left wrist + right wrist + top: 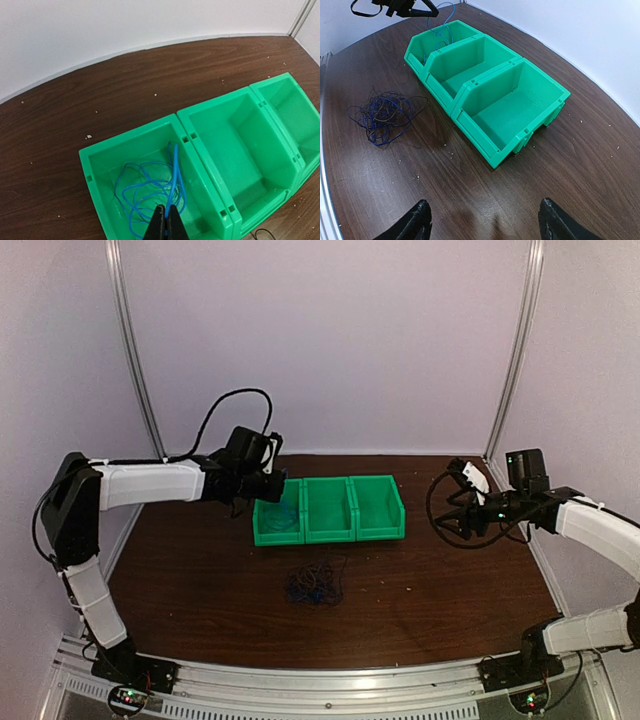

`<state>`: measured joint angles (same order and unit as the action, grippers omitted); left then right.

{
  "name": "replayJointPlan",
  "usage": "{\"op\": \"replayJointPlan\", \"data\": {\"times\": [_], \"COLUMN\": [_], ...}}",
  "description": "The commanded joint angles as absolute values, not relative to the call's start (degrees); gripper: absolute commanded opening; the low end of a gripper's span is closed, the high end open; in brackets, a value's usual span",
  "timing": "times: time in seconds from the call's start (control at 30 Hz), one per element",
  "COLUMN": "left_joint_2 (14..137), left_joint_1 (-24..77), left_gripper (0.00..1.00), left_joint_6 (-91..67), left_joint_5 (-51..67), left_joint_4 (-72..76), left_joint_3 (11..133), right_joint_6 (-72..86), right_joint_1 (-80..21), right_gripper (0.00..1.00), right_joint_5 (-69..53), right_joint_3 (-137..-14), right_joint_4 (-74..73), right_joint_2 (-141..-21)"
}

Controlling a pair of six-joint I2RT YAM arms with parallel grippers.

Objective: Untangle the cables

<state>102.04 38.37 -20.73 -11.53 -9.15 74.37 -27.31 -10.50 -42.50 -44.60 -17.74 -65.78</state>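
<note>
Landmark: the row of green bins (330,536), three open bins side by side on the dark wooden table (450,590).

Left gripper (165,222): it hangs over the left-end bin (130,135). Its fingers are pressed together on a strand of the blue cable (150,187).

Blue cable: a doubled strand runs up from the bin floor into the closed fingertips. The rest lies in loose loops inside the left-end bin. In the right wrist view a loop of it arches above that bin's rim.

Tangle of cables (315,583): a loose knot of thin dark and blue wires lies on the table in front of the row, on the side toward the arm bases. It sits roughly opposite the seam between the left-end bin and the middle bin (215,107), and is apart from the bins.

Middle bin: nothing shows inside it.

Right-end bin (540,80): nothing shows inside it.

Right gripper (484,217): it is off the right end of the row, clear of the bins and above the table. Its fingers are spread wide and hold nothing.

Right wrist camera: it looks along the row from the right-end bin, with the tangle off to the left.
</note>
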Motion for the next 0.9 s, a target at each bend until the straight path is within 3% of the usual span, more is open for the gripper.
{"op": "replayJointPlan", "data": {"times": [0.0,0.4,0.8,0.87], "left_joint_2": [106.65,114.27,113.14,112.11], "left_joint_1": [38.06,37.97,37.44,37.44], "left_gripper": [0.00,0.00,0.00,0.05], "left_joint_6": [-24.13,-29.58,-29.96,-29.97], "left_joint_5": [-11.83,-11.99,-7.74,-7.73], "left_joint_4": [-8.54,-11.89,-15.06,-15.53], "left_joint_3": [77.54,81.12,83.24,83.15], "right_joint_6": [-28.04,-28.04,-28.21,-28.21], "right_joint_1": [-10.28,-10.26,-10.26,-10.28], "right_gripper": [0.74,0.74,0.74,0.75], "right_joint_5": [-41.57,-41.40,-41.48,-41.49], "right_joint_3": [-43.82,-43.68,-43.73,-43.68], "right_joint_4": [-16.60,-16.48,-16.56,-16.65], "right_joint_2": [-64.41,-64.25,-63.85,-63.84]}}
